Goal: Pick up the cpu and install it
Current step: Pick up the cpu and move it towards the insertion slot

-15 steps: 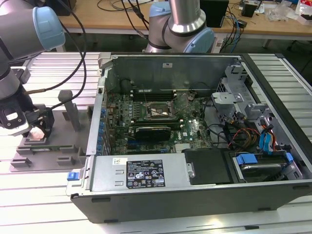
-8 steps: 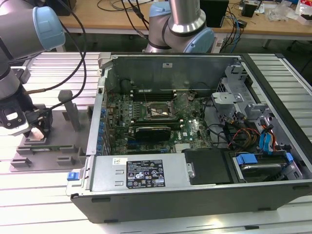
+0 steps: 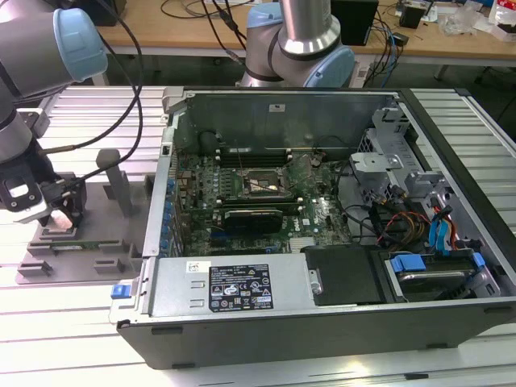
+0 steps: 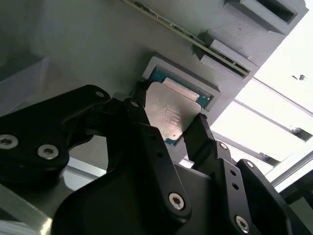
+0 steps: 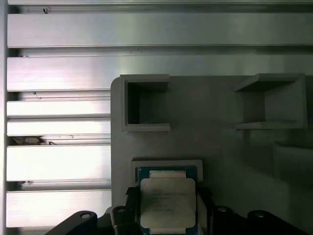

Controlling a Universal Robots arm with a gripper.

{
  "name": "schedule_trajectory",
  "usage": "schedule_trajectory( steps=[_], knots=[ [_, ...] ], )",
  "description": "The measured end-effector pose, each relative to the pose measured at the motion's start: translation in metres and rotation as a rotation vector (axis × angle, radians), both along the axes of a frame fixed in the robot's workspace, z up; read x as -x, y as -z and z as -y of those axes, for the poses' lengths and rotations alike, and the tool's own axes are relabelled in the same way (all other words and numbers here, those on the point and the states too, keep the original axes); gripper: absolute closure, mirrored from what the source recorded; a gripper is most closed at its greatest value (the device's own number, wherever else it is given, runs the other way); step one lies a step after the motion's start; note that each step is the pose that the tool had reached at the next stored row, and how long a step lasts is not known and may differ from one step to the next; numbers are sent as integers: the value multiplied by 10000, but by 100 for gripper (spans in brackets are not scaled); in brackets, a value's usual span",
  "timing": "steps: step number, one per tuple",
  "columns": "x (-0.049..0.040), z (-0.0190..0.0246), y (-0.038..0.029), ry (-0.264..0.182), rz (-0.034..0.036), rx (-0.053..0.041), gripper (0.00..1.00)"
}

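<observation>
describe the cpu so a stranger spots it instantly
On the exterior view's left, beside the open black computer case, lies a grey plastic tray. In its square recess sits the cpu: a small flat chip, the only pale silver metal square among grey blocks.

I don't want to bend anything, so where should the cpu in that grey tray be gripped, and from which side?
Take the cpu by two opposite side edges, coming straight down onto it. It lies flat in a shallow recess of the grey tray, so probably only its top and thin rim are reachable.
</observation>
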State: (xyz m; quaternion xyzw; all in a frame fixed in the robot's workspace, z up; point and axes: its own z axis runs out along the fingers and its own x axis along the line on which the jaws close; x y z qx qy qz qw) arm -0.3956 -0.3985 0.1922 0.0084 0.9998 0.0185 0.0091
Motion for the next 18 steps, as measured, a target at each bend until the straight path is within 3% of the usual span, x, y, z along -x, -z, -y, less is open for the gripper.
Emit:
schedule_trajectory(
  steps=[6,7,8,11,16,18],
  knots=[
    [0,0,-150,0,-1,0,45],
    [0,0,-187,0,0,0,45],
    [0,0,-267,-1,0,-1,45],
    [0,0,-384,0,0,0,45],
    [0,0,-563,-1,0,0,45],
    [0,0,-595,-1,0,0,45]
  ],
)
